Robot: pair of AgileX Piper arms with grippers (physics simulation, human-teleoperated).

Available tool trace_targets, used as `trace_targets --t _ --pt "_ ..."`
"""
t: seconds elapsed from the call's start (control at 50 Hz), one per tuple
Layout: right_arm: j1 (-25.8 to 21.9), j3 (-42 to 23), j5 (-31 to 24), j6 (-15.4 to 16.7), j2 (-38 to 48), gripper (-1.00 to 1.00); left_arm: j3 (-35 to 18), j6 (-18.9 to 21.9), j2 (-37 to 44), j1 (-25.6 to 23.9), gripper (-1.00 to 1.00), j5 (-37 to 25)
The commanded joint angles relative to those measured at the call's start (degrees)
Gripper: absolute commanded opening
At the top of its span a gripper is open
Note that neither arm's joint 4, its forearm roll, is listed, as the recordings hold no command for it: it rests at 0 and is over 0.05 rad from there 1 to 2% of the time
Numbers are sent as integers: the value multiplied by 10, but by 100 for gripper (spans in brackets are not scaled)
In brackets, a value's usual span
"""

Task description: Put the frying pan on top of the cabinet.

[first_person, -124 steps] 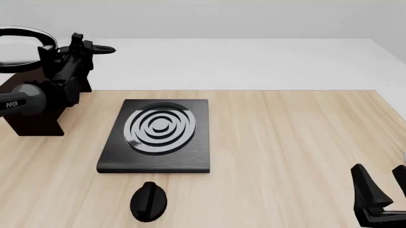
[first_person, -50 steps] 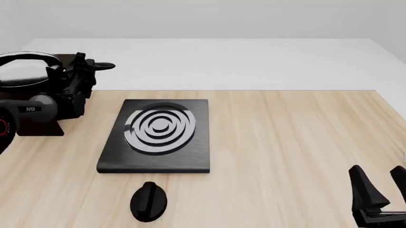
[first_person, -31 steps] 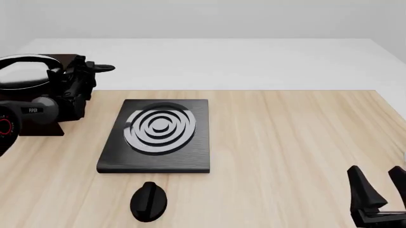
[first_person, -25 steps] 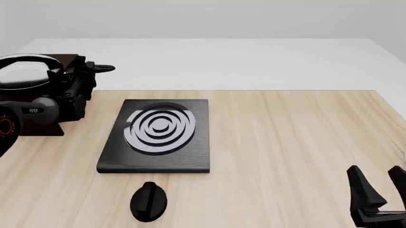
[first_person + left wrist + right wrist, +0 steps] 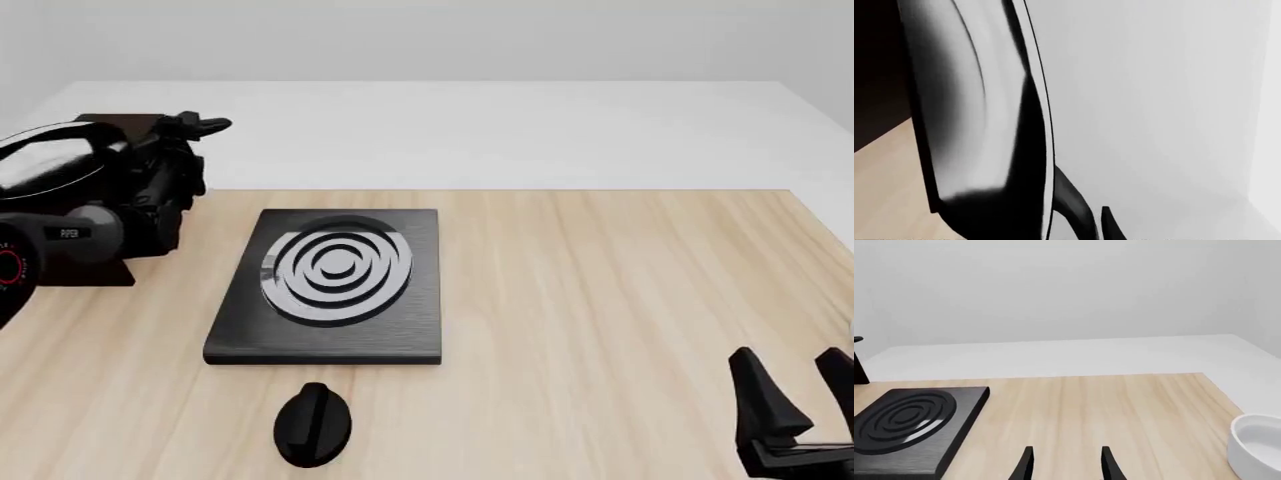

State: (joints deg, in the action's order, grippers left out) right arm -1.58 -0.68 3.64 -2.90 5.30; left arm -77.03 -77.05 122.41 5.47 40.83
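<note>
The frying pan sat at the far left of the front view, over the cabinet and tilted — the placing looked close to done, with levelling and release left. The left claw was at the pan's handle; whether it gripped or had let go I cannot tell, for the wrist view showed only the pan's rim. The right claw waited at lower right, fingers parted and empty.
</note>
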Motion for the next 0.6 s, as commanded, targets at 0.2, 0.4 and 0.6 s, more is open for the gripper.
trace_targets --t 0.2,0.4,0.6 --pt "-1 -4 -8 0 -5 100 50 10 -44 -11 100 13" --pt "0 -4 -11 -2 -10 100 129 40 -100 -23 100 26" --pt "1 -1 -13 -6 -14 100 237 21 -121 -47 100 88"
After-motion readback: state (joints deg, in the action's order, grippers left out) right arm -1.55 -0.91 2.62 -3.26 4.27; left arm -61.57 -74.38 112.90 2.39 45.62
